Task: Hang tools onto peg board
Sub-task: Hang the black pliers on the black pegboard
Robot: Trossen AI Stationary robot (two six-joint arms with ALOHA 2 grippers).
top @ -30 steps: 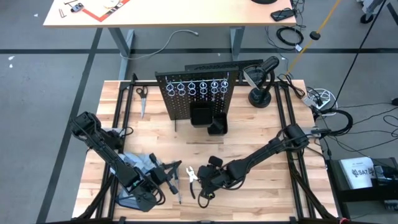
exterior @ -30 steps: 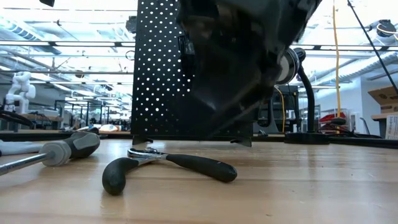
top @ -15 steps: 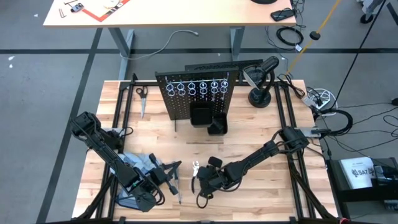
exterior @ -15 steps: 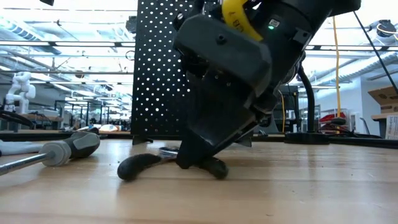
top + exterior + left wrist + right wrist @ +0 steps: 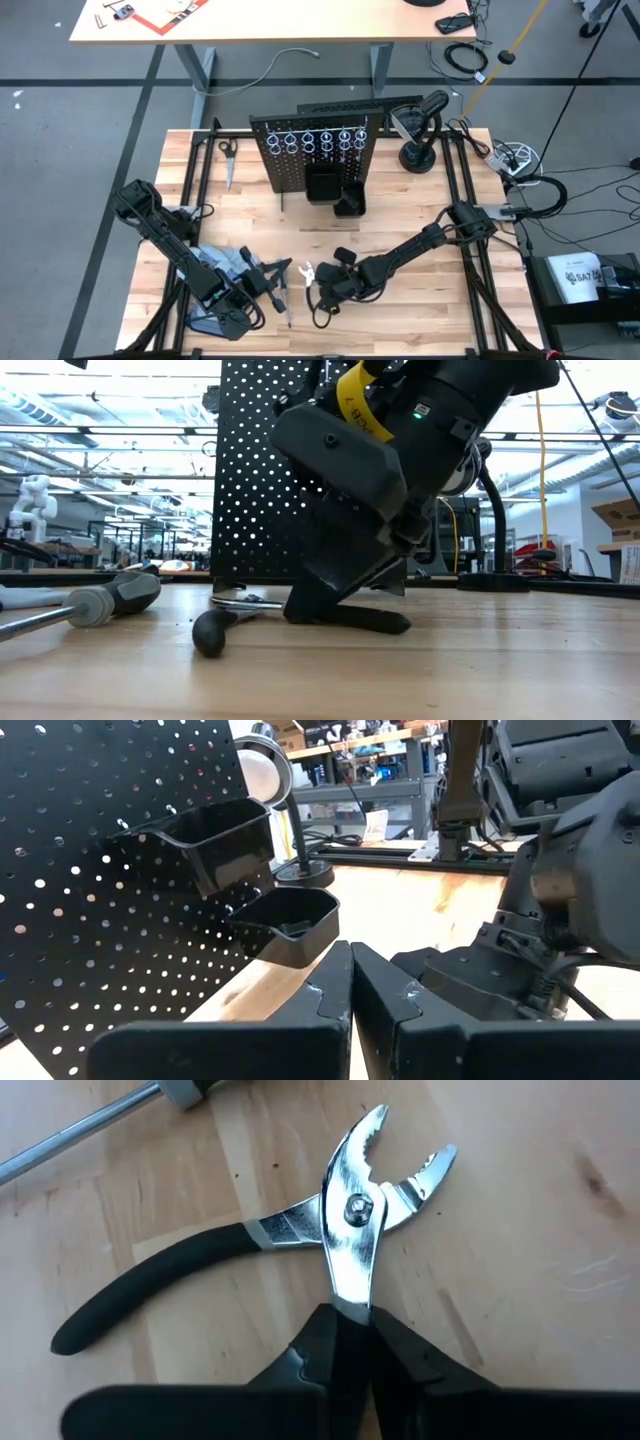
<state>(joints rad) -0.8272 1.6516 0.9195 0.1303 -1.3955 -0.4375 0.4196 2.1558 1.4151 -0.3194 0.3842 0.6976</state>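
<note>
Your right gripper [image 5: 350, 1342] is down on the wooden table [image 5: 400, 215], clenched on one handle of the pliers [image 5: 340, 1230] just behind the pivot. The other handle splays out free to the side, and the silver nose lies open on the wood. In the low view the free handle's tip rests on the table while the gripped handle sits under the right gripper's body. The peg board [image 5: 318, 150] stands upright well apart, at the far side of the table, with its ring holders [image 5: 318, 137] along the top and two black bins [image 5: 335, 193] below.

Your left gripper [image 5: 350, 995] waits at the near left corner with its fingers pressed together and nothing between them, beside the gloves [image 5: 232, 262] and the screwdriver [image 5: 283, 298].

Watch the grip: you hold a single handle, so on the lift the loose one will likely swing on the pivot and the tool may twist or slide out. From the wrist view you cannot fully judge how deep the handle sits between the fingers. A dangling, open pair of pliers will also be awkward to thread through a ring, and a swinging handle could knock the bins.
</note>
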